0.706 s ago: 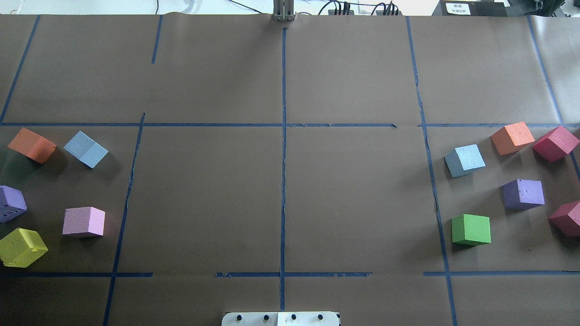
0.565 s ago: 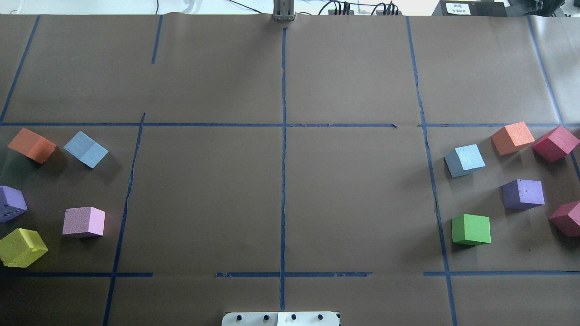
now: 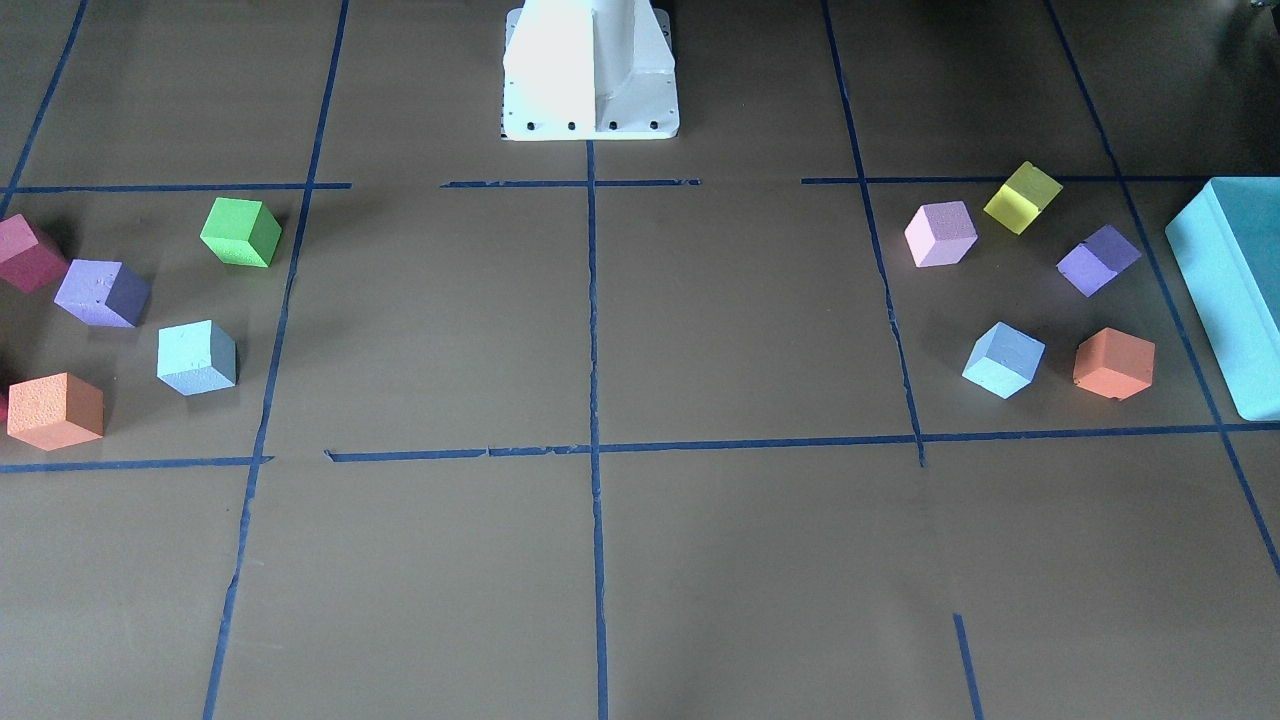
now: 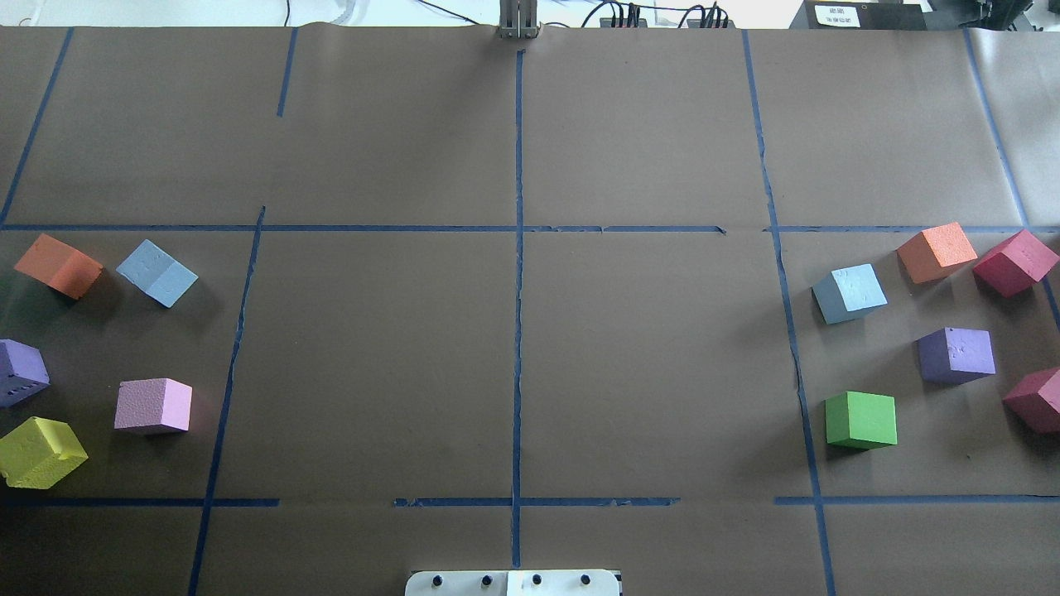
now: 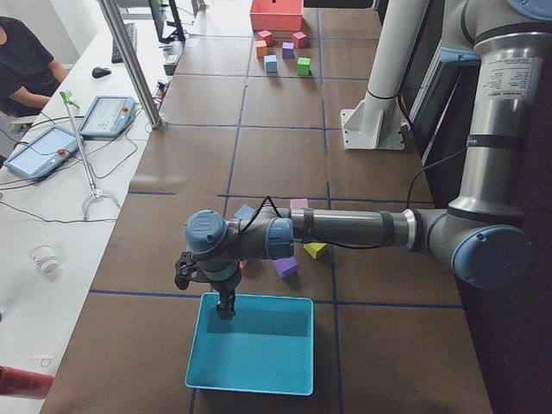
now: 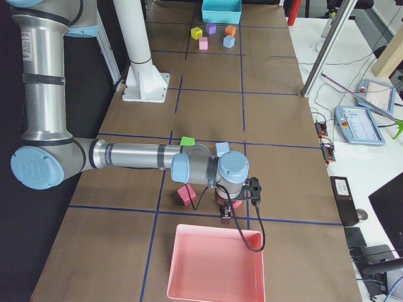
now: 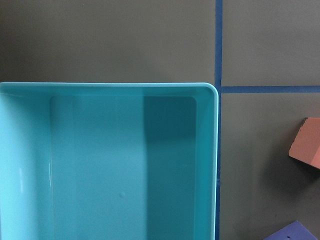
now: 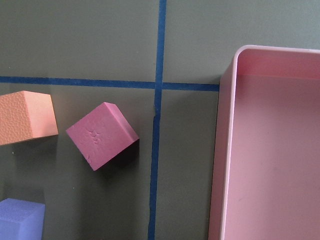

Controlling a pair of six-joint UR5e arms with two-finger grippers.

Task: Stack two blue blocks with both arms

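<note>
Two pale blue blocks lie far apart on the brown table. One is on my left side (image 4: pixel 157 273), also in the front view (image 3: pixel 1003 359). The other is on my right side (image 4: pixel 849 293), also in the front view (image 3: pixel 197 357). My left gripper (image 5: pixel 225 309) shows only in the exterior left view, hanging over the rim of a teal tray (image 5: pixel 250 381), beyond the left block (image 5: pixel 245 211). My right gripper (image 6: pixel 225 218) shows only in the exterior right view, over the rim of a pink tray (image 6: pixel 189 293). I cannot tell whether either is open or shut.
Orange (image 4: pixel 58 265), purple (image 4: pixel 21 372), pink (image 4: pixel 153 406) and yellow (image 4: pixel 41 452) cubes surround the left blue block. Orange (image 4: pixel 936 252), crimson (image 4: pixel 1015 262), purple (image 4: pixel 956 355) and green (image 4: pixel 861 420) cubes surround the right one. The white pedestal (image 3: pixel 590 70) stands at the near middle edge.
</note>
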